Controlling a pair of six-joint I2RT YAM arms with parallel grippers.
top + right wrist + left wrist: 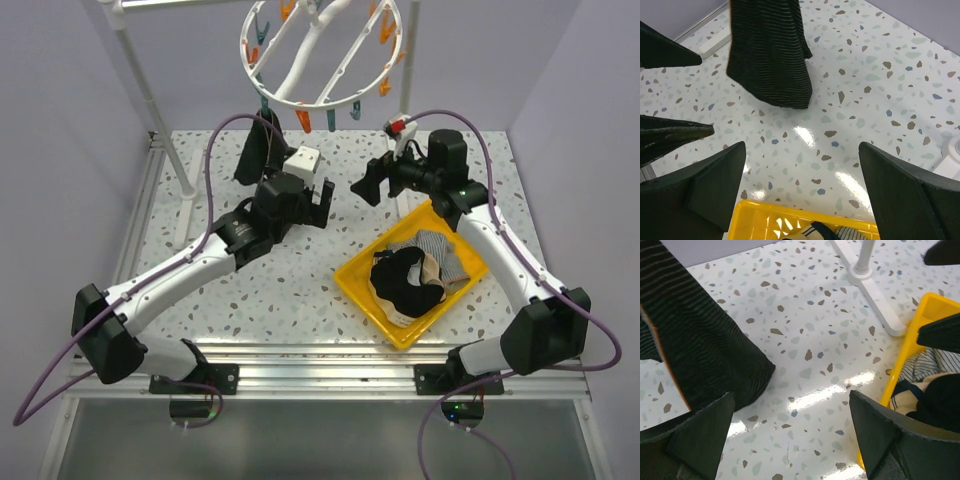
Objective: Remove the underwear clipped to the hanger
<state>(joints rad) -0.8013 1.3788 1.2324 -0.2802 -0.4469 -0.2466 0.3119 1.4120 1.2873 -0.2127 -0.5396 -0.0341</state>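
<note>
The round white hanger (pixel 320 50) hangs over the far side of the speckled desk (pixel 290 270), with orange and teal pegs (pixel 305 120) dangling from its ring. One piece of black striped underwear (pixel 256 150) is clipped at the ring's near-left edge and hangs straight down behind the left arm. Its hem hangs well above the desk surface. The left wrist view shows this fabric (pixel 705 350) just beyond its left finger, and the right wrist view shows it (pixel 767 55) well ahead of the fingers.

The left gripper (pixel 325 205) is released, its jaws spread wide and holding nothing, well above the desk just right of the hanging garment. The right gripper (pixel 370 185) is also released and empty. It points left toward the left gripper, and the two are near each other but apart.

A yellow tray (pixel 352 272) sits on the desk in front of the right arm. It holds a black garment (pixel 405 285), a beige one (pixel 432 266) and a grey-and-white striped one (pixel 437 244), bunched together. A white pole (pixel 150 100) stands at the far left of the desk
</note>
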